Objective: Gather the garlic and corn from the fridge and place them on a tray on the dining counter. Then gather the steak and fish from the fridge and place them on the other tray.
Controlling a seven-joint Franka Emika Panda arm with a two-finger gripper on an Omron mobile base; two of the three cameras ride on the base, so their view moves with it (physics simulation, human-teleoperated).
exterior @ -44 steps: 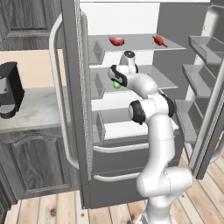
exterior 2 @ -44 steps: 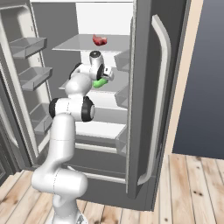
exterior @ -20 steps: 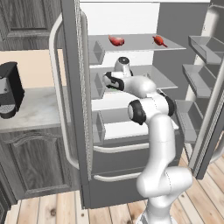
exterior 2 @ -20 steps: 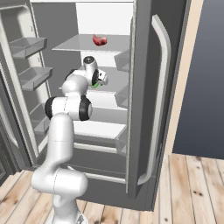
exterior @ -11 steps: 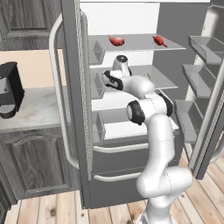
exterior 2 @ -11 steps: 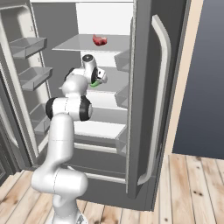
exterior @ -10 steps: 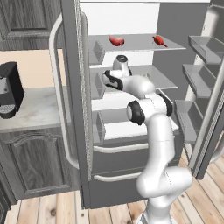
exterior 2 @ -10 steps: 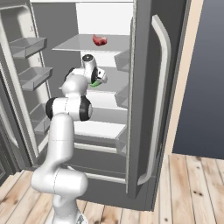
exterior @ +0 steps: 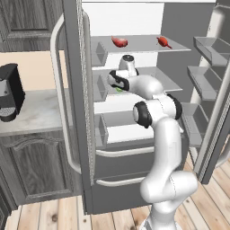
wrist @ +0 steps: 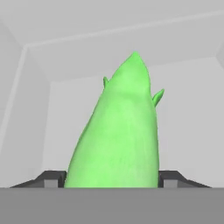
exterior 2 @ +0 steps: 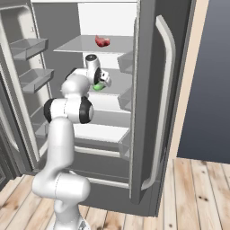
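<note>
2 pincer [wrist: 112, 179] fingertips grip corn [wrist: 118, 135] above fridge [exterior: 148, 76] shelf.

I can read no text, labels, brand marks, numbers or signs anywhere: the fridge [exterior: 76, 134] door and shelves and the coffee machine [exterior: 10, 92] are all blank.

corn [wrist: 118, 131]: near end cut off at the bottom edge between my jaws, which grip it | corn from both base views: a green sliver [exterior: 118, 89], the rest hidden behind my hand | my fingertips [wrist: 51, 178]: just the tops visible | fridge [exterior: 72, 112]: top cut off
</note>
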